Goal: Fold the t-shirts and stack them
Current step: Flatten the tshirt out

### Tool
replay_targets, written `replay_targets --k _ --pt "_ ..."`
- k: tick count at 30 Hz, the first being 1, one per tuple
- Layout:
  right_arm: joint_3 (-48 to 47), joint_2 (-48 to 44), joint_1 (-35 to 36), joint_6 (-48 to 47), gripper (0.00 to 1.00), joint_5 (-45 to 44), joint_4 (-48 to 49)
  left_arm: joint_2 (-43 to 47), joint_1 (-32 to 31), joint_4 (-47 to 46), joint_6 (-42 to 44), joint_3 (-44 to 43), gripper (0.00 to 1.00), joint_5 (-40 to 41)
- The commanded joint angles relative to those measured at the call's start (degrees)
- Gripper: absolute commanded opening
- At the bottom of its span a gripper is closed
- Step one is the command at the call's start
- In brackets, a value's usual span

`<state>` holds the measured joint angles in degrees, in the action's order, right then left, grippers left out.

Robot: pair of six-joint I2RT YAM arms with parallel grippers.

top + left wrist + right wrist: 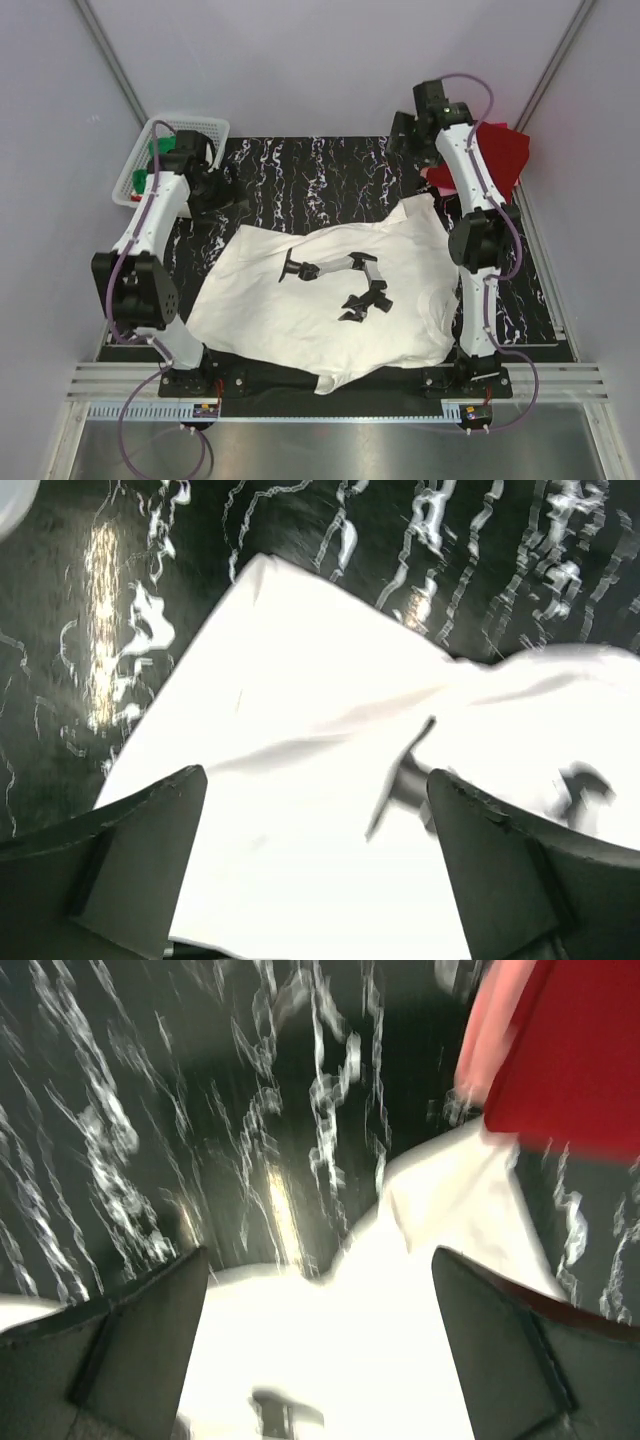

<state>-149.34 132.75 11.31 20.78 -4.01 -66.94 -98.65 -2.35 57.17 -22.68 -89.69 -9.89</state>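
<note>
Your left hand [315, 780] and right hand [320, 1255] both hover with fingers spread wide and nothing between them, over the far corners of the white t-shirt [260, 300]. It lies print-up and slightly rumpled on the tabletop [300, 165] between the arms. Smooth it first, then pinch both corners level and fold evenly toward the near edge. You have one white tee, one red t-shirt [505, 150] far right with a pink edge [480, 1040] beside it, and one green cloth [158, 150] in the single basket [215, 128].
</note>
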Motion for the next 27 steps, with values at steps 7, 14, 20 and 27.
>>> replay_targets --k 7,14,20,27 --pt "49.2 -47.0 1.9 3.0 1.00 10.9 19.7 19.9 -0.6 -10.2 -1.6 14.1 0.90 0.2" --pt "83.0 -69.6 4.1 11.9 1.00 15.1 33.9 21.6 -0.8 -21.1 -4.4 26.3 0.67 2.8" --pt "109.9 -83.5 4.7 17.5 1.00 19.9 47.7 18.2 -2.3 -26.3 -6.3 30.8 0.56 6.0" --pt "125.3 -89.0 5.0 21.1 1.00 23.2 60.7 14.0 -3.2 -30.6 -8.3 34.6 0.54 7.2"
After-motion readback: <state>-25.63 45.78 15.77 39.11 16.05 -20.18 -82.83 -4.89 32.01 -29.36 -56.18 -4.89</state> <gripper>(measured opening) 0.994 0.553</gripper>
